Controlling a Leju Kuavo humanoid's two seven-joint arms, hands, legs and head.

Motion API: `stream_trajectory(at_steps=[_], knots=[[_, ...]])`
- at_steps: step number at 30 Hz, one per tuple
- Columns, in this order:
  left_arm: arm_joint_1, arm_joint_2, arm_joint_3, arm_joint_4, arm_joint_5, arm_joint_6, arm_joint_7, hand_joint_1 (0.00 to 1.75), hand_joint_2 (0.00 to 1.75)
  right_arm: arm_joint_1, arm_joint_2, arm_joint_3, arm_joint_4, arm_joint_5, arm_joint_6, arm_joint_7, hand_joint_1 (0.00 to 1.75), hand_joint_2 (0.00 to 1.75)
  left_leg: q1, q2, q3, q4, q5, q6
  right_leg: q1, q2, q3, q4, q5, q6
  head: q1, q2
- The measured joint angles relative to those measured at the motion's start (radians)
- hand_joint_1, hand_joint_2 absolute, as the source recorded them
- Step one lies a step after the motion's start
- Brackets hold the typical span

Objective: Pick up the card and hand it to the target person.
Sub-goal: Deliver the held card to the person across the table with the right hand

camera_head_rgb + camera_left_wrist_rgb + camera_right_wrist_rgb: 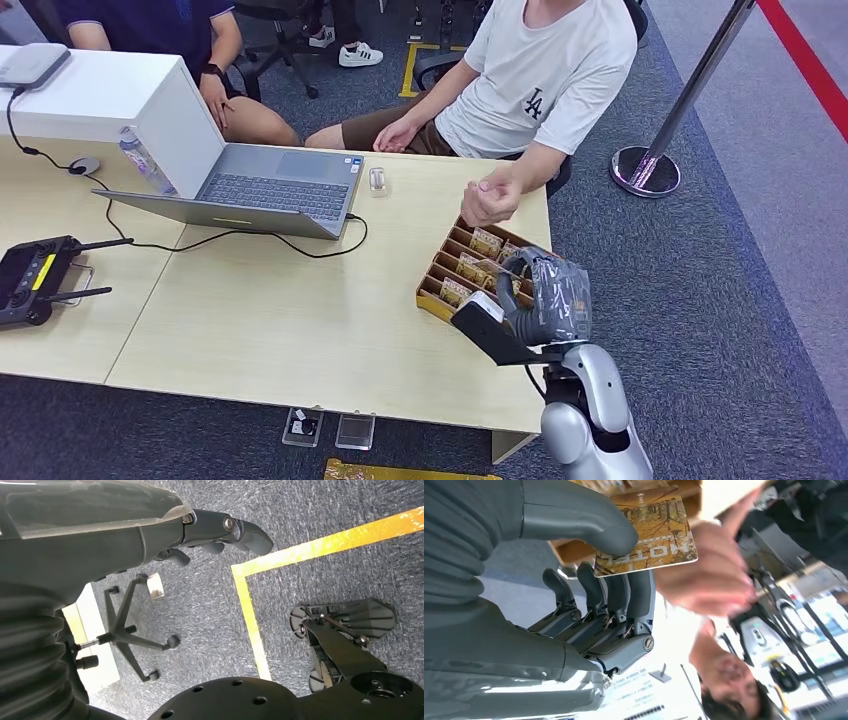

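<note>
Carpet (700,290) surrounds the wooden table (300,320); right hand (589,590) pinches the card (649,530); left hand (210,535) open.

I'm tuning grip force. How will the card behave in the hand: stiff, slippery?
The card looks flat and unbent where the right hand pinches it, so it is probably stiff. Its glossy printed face suggests it could slide. It looks thin, so it is likely light.
</note>
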Motion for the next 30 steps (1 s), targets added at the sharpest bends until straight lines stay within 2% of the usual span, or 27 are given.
stream_trajectory(at_steps=[6, 12, 23, 27, 29, 30], knots=[[-0.003, -0.001, -0.005, 0.0, -0.005, -0.002, 0.009, 0.0, 1.75, -0.08, 0.003, 0.0, -0.012, 0.005, 0.005, -0.008, 1.4, 1.75, 0.0, 0.0, 0.0, 0.0, 0.0, 0.0, 0.0, 0.0, 0.0, 0.0, 0.0, 0.0, 0.0, 0.0], [-0.005, -0.003, -0.005, 0.0, 0.012, -0.029, -0.002, 0.0, 1.75, -0.16, 0.031, 0.0, 0.024, 0.016, 0.008, -0.024, 1.4, 1.75, 0.0, 0.0, 0.0, 0.0, 0.0, 0.0, 0.0, 0.0, 0.0, 0.0, 0.0, 0.0, 0.0, 0.0], [-0.005, -0.005, -0.003, 0.0, 0.033, -0.053, -0.002, 0.0, 1.75, -0.204, 0.069, 0.0, 0.083, 0.019, 0.012, -0.037, 1.4, 1.75, 0.0, 0.0, 0.0, 0.0, 0.0, 0.0, 0.0, 0.0, 0.0, 0.001, 0.0, 0.0, 0.0, 0.0], [-0.005, -0.005, -0.001, 0.0, 0.034, -0.055, -0.002, 0.0, 1.75, -0.205, 0.073, 0.0, 0.096, 0.02, 0.012, -0.039, 0.42, 1.75, 0.0, 0.0, 0.0, 0.0, 0.0, 0.0, 0.0, 0.0, 0.0, 0.0, 0.0, 0.0, 0.0, 0.0], [-0.005, -0.005, 0.001, 0.0, 0.034, -0.055, -0.003, 0.0, 1.75, -0.205, 0.075, 0.0, 0.102, 0.021, 0.012, -0.039, 0.39, 1.75, 0.0, 0.0, 0.0, 0.0, 0.0, 0.0, 0.0, 0.0, 0.0, 0.001, 0.0, 0.0, 0.0, 0.0], [-0.005, -0.005, 0.002, 0.0, 0.035, -0.055, -0.004, 0.0, 1.31, -0.206, 0.076, 0.0, 0.106, 0.022, 0.012, -0.04, 0.34, 1.75, 0.0, 0.0, 0.0, 0.0, 0.0, 0.0, 0.0, 0.0, 0.0, 0.001, 0.0, 0.0, 0.0, 0.0]])
